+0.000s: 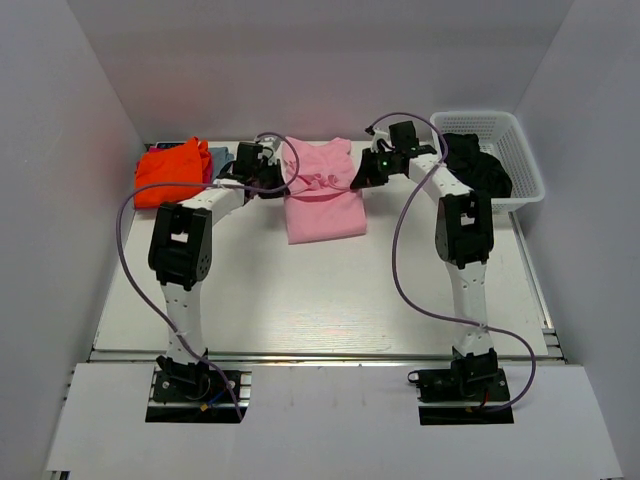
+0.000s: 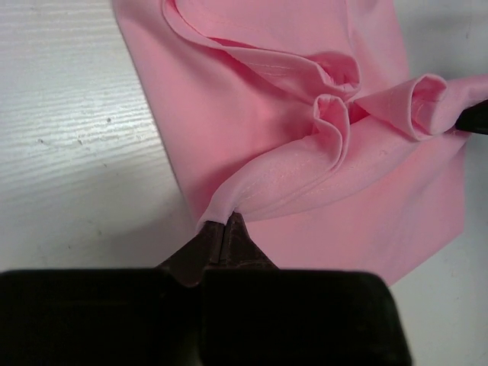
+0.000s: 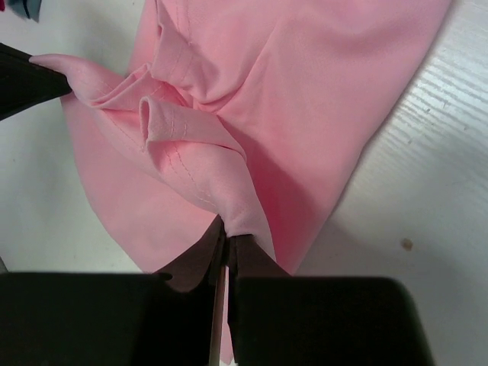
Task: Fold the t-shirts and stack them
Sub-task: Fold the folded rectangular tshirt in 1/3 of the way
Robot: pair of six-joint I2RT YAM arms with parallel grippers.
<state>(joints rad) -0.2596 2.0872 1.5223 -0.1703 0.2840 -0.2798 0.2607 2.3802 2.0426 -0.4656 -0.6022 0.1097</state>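
The pink t-shirt [image 1: 325,215] lies on the table [image 1: 330,300] at the middle of its far side, its long axis running away from the arm bases. Both arms reach it from opposite sides. The left gripper [image 2: 225,229] is pinched tight on the cloth at the shirt's left border. The right gripper [image 3: 226,232] is clamped the same way on the right border, so neither jaw shows any gap beyond the fabric it holds. The strip of cloth between the two pinch points runs left to right, square to the shirt's long axis, and it sags and bunches into loose ruffles in the middle rather than hanging taut. About half of the flat body of the shirt lies on the near side of that held line, toward the bases, with a similar part beyond it. Whether the gripped edge is a hem or a doubled fold is hard to say from the wrist views. Both grippers are just about to let go of the cloth. Both arms stand about equally close to the shirt. The orange t-shirt [image 1: 170,172] rests at the far left, and dark shirts fill the basket [image 1: 525,170] at the far right.
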